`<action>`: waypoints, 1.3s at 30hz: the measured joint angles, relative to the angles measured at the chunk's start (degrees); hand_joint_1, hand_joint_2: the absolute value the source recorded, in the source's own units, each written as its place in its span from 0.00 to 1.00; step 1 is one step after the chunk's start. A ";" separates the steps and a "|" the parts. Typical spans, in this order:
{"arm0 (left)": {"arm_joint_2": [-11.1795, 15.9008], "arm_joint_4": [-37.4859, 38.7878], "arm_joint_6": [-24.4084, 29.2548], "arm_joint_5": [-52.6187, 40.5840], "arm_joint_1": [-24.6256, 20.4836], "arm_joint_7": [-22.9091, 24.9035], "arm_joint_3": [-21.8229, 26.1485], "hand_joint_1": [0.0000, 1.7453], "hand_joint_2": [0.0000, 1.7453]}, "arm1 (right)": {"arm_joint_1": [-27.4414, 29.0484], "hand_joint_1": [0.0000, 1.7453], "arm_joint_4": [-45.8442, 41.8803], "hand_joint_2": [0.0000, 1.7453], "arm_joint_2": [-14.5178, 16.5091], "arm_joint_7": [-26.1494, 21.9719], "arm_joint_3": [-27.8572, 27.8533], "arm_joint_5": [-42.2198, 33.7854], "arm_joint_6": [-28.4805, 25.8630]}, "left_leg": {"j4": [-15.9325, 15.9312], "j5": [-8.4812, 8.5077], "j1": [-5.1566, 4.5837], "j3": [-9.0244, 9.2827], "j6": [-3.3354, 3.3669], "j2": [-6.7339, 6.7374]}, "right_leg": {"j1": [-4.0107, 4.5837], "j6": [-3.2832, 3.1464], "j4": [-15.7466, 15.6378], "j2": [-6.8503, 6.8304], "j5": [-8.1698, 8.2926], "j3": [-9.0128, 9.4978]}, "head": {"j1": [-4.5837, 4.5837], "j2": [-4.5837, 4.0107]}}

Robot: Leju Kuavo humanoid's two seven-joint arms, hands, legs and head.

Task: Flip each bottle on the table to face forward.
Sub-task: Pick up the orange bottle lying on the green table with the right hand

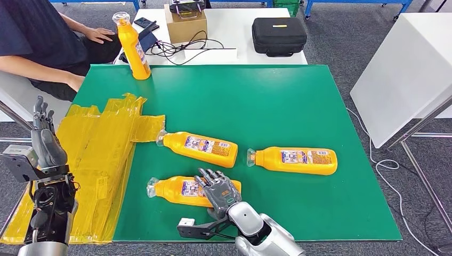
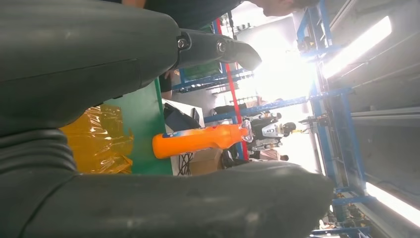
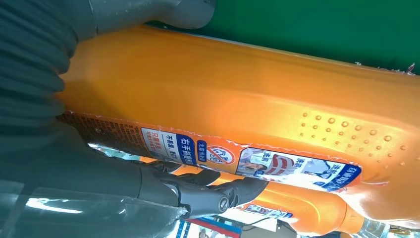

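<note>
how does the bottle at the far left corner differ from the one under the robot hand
The far corner bottle stands upright; the near bottle lies on its side, cap pointing left. The corner bottle stands by itself at the mat's edge near a person; the near bottle has the right robot hand on it. Both are orange, with clear caps and printed labels.

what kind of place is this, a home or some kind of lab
Most likely a robotics lab or workshop, not a home. A green-topped work table holds identical orange bottles laid out for practice, a white bench behind carries a black equipment case and loose cables, and blue metal racking stands under strip lights.
</note>
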 joint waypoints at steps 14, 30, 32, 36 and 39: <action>-0.05 -0.02 -0.02 0.02 0.08 0.00 0.03 0.00 0.00 | 0.00 0.80 -0.02 1.00 -0.09 0.00 0.03 -0.03 0.00 | 0.00 0.00 0.00 0.00 0.00 0.00 | 0.00 0.00 0.00 0.00 0.00 0.00 | 0.01 0.00; -0.23 -0.02 -8.13 9.90 4.18 1.88 0.41 0.00 0.00 | -1.73 1.00 0.98 1.00 -0.38 -17.30 -12.01 -28.10 4.24 | 0.00 0.00 0.01 0.08 0.00 0.26 | 0.05 -0.17 0.00 0.24 0.12 -0.01 | -0.01 0.00; -0.23 -0.01 -8.13 9.92 4.24 1.88 0.41 0.00 0.00 | -1.73 1.00 1.02 1.00 -0.37 -17.34 -12.22 -28.08 4.24 | 0.00 0.00 0.02 0.07 0.00 0.26 | 0.04 -0.17 0.00 0.24 0.12 -0.01 | -0.01 0.00; -0.23 -0.02 -8.13 9.93 4.29 1.88 0.40 0.00 0.00 | -1.72 1.00 1.09 1.00 -0.32 -17.35 -12.58 -28.08 4.24 | 0.00 0.00 0.01 0.07 0.00 0.25 | 0.03 -0.17 0.00 0.24 0.12 -0.01 | -0.01 0.00; -0.23 -0.02 -8.13 9.97 4.31 1.88 0.40 0.00 0.00 | -1.73 1.00 1.21 1.00 -0.30 -17.36 -12.80 -28.07 4.24 | 0.00 0.00 0.01 0.07 0.00 0.25 | 0.03 -0.17 0.00 0.24 0.12 0.00 | -0.01 0.00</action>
